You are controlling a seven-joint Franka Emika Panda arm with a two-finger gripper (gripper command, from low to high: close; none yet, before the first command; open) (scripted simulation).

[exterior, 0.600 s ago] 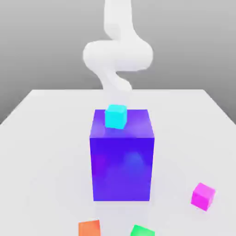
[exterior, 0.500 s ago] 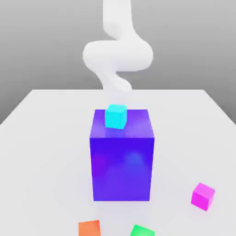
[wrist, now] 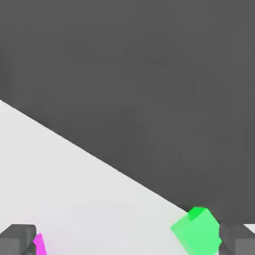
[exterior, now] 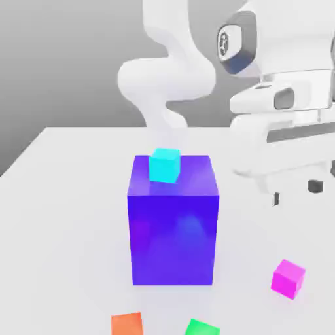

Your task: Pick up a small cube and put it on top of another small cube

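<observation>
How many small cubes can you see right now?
4: the cyan cube atop the big blue block; magenta cube, orange cube and green cube on the table. Others may hide behind the block.

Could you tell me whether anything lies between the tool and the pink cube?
Nothing: in the exterior view the tool hangs above the pink cube, with bare table showing in the gap between them.
</observation>
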